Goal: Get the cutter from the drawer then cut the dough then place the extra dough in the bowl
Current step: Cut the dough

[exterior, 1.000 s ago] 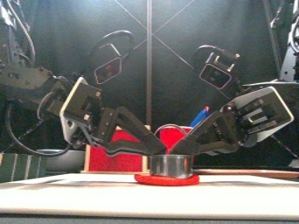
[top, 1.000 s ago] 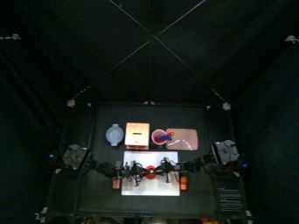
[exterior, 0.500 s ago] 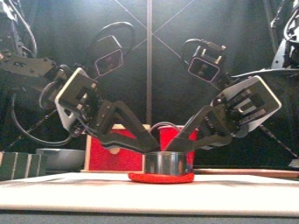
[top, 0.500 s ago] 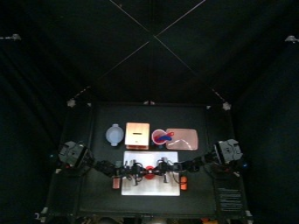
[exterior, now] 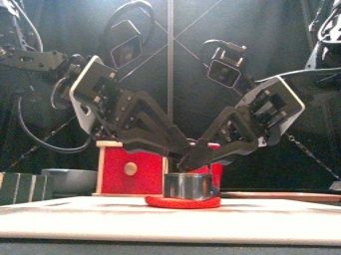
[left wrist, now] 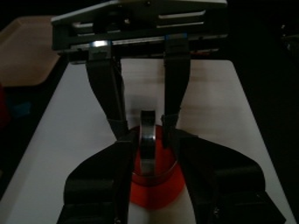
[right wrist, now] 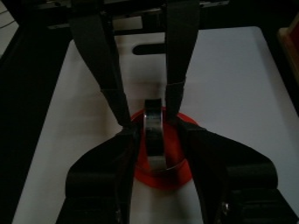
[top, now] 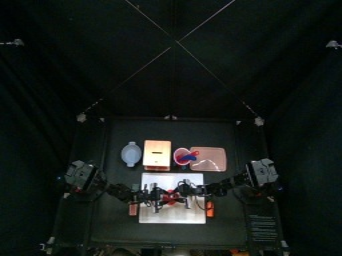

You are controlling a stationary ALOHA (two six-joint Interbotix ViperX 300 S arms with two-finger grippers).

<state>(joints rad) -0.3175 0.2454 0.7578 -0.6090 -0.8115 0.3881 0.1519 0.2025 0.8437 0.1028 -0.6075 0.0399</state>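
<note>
2 grippers at 1 cutter, lower centre of the top view.
The left gripper (left wrist: 149, 138) and right gripper (right wrist: 156, 131) each have jaws apart, around but not clamped on the 1 round metal cutter with a wire handle (exterior: 190, 186). It stands on 1 flat red dough disc (exterior: 180, 202) on 1 white cutting board (top: 191, 212). Above the board: 1 blue-grey bowl (top: 130, 153), 1 pale wooden box with a red drawer front (top: 156, 153), 1 pink cup, 1 flat pink tray (top: 217, 152).

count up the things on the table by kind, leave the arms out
white cutting board: 1
flat red dough disc: 1
round metal cutter: 1
pale wooden box with red drawer front: 1
blue-grey bowl: 1
pink cup: 1
flat pink tray: 1
total: 7, leaving out the small things in the cup, too small to count
</note>
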